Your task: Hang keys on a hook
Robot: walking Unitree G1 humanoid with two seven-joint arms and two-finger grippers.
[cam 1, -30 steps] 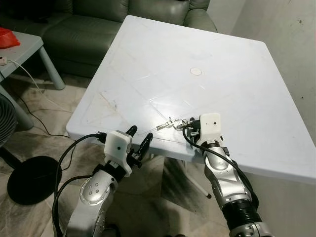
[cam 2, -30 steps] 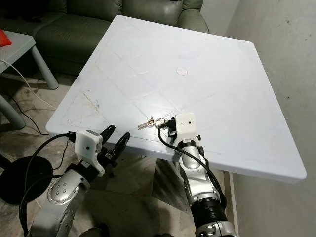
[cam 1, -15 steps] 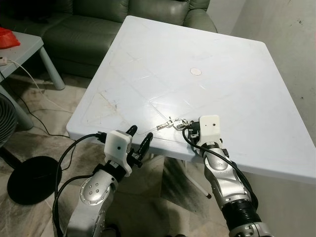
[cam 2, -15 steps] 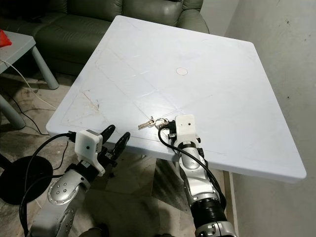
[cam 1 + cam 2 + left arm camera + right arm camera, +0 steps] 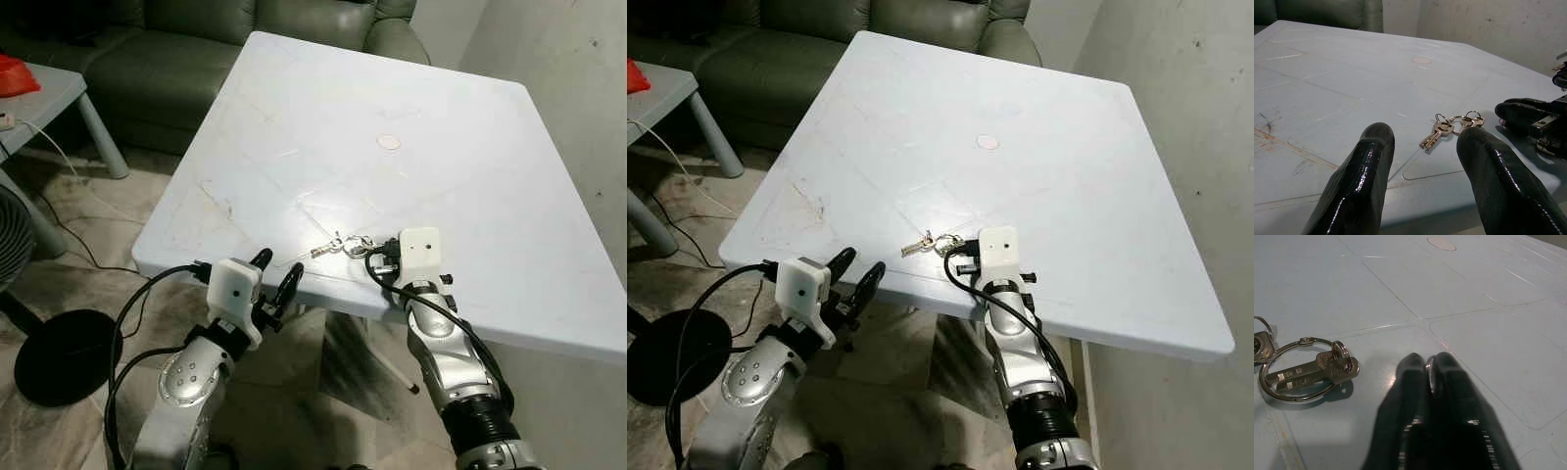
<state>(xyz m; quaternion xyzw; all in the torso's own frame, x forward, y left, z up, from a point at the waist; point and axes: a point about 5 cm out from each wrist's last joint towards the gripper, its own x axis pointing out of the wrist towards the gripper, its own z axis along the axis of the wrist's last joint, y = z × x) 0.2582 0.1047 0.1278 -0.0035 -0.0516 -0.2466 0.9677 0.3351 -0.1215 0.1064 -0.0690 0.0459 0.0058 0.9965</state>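
A bunch of silver keys [image 5: 338, 244] on linked rings lies flat on the white table [image 5: 392, 88], close to its front edge. My right gripper [image 5: 377, 258] rests low on the table just right of the keys, fingers shut. In the right wrist view the fingertips [image 5: 1413, 369] are pressed together, with a thin metallic glint between them. The large ring with two keys [image 5: 1303, 372] lies apart, a short way beside them. My left gripper [image 5: 276, 272] is held open at the table's front edge, and the keys [image 5: 1437, 134] show between its fingers [image 5: 1369, 161].
A green sofa [image 5: 186, 49] stands behind the table, and a bare wall [image 5: 578, 59] runs along the right. At the left are a small grey side table [image 5: 44, 93], a cable on the tiled floor [image 5: 69, 176] and a black round fan base [image 5: 64, 352].
My right gripper has barely moved. The keys lie where they were. The left arm has not moved.
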